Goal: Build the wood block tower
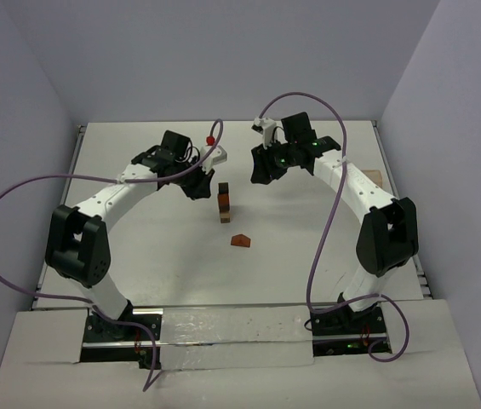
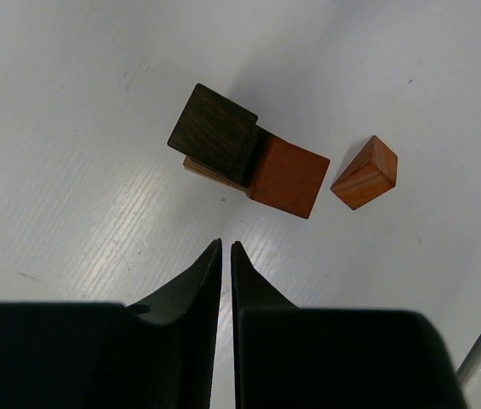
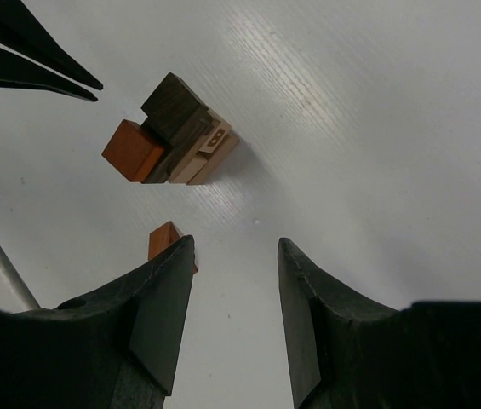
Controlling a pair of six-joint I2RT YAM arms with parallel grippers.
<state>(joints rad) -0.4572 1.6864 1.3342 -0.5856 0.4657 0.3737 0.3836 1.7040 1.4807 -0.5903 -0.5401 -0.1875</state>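
The wood block tower (image 1: 224, 203) stands upright mid-table, topped by a dark brown cube (image 2: 214, 135) with a reddish block (image 2: 287, 177) and tan blocks lower in the stack (image 3: 197, 158). A loose reddish wedge (image 1: 240, 241) lies on the table just in front of it. My left gripper (image 2: 226, 245) hovers to the tower's left, shut with nothing in it. My right gripper (image 3: 236, 243) hangs to the tower's right, open and empty. In the right wrist view its left finger hides part of the wedge (image 3: 165, 240).
A light-tan wooden box (image 1: 372, 176) peeks out behind the right arm at the table's right edge. Purple cables loop over both arms. The left gripper's shut fingertips (image 3: 53, 75) show at the top left of the right wrist view.
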